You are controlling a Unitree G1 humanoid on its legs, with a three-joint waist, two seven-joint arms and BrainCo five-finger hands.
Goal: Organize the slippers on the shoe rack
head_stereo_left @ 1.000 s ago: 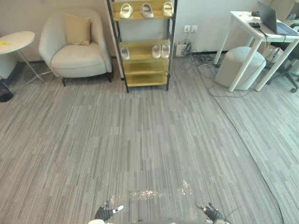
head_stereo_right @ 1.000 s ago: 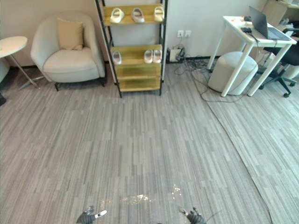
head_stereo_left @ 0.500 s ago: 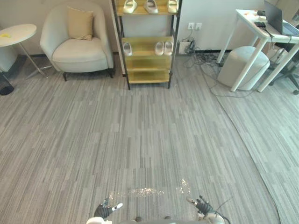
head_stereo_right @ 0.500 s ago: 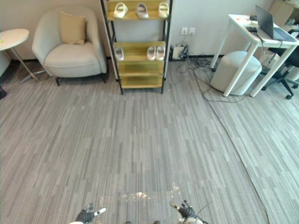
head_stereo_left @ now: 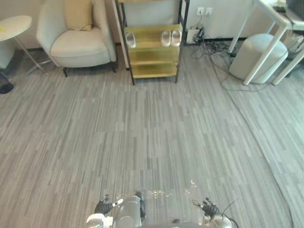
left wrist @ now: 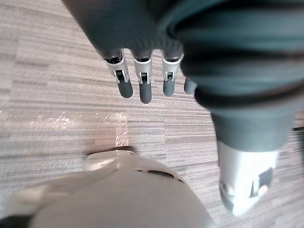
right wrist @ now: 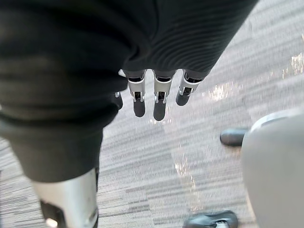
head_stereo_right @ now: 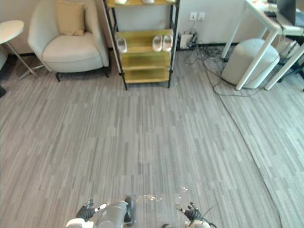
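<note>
Shoe rack [head_stereo_left: 150, 58] with black uprights and yellow wooden shelves, standing against the far wall between a pale armchair [head_stereo_left: 78, 47] and a tangle of cables [head_stereo_left: 214, 45] on the floor. The slippers are pale, cream-white and rounded at the toe. On the middle shelf a single slipper [head_stereo_left: 130, 39] lies alone at the robot's left end. A pair of slippers [head_stereo_left: 170, 37] lies side by side at the right end, the two touching or nearly so. On the shelf above, cut by the picture's top edge, parts of more pale slippers [head_stereo_right: 120, 1] show.

The armchair carries a beige cushion [head_stereo_left: 79, 13], and a round side table [head_stereo_left: 14, 26] stands to its left. To the rack's right are a white pouf [head_stereo_left: 259, 53] and the slanted white legs of a worktop [head_stereo_right: 259, 45]. A broad stretch of grey striped carpet [head_stereo_left: 156, 137] separates the rack from both hands.

The left robot hand [head_stereo_left: 103, 207] and the right robot hand [head_stereo_left: 208, 207] sit at the lower edge, well apart from the rack. In the wrist views each hangs over the carpet with straight, loose fingers [left wrist: 145, 88] [right wrist: 159, 102], holding nothing.
</note>
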